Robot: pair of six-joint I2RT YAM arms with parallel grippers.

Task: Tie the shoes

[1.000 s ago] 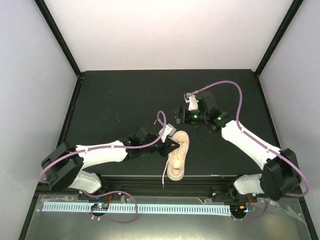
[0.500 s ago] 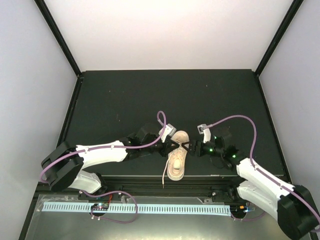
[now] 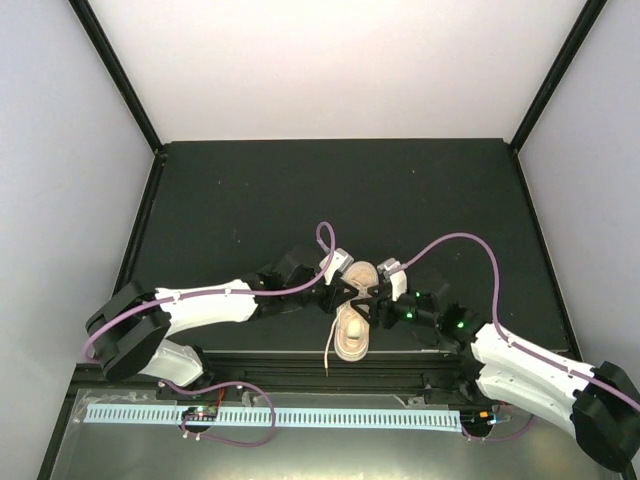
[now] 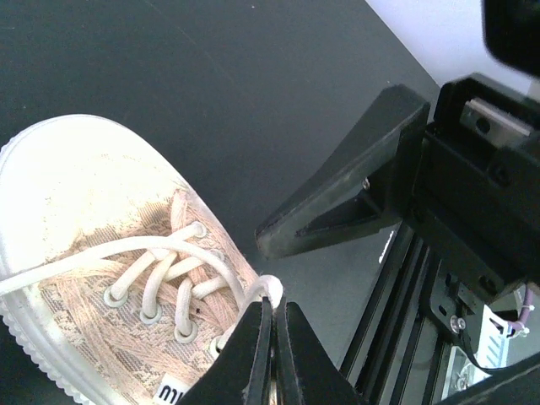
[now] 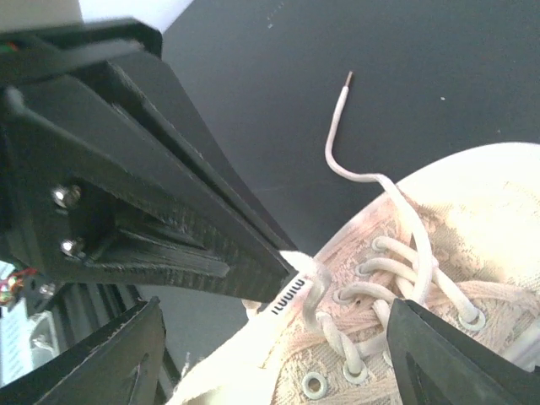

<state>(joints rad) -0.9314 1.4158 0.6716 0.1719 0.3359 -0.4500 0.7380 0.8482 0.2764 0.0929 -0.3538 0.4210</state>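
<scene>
A pale beige-pink sneaker with cream-white laces lies near the table's front edge, toe pointing away from the arm bases. My left gripper is at its left side, shut on a loop of lace over the eyelets; the left wrist view shows the shut fingertips and the shoe. My right gripper is at the shoe's right side, open, its jaws wide over the laced top. The left gripper's black fingers fill the left part of the right wrist view. One loose lace end lies on the table.
The other lace end trails over the front edge of the black table. A black rail runs along that edge. The two grippers are very close to each other above the shoe.
My right arm has swung from behind and right of the shoe down to the shoe's right side, close to the left gripper. The left arm and shoe have barely moved.
</scene>
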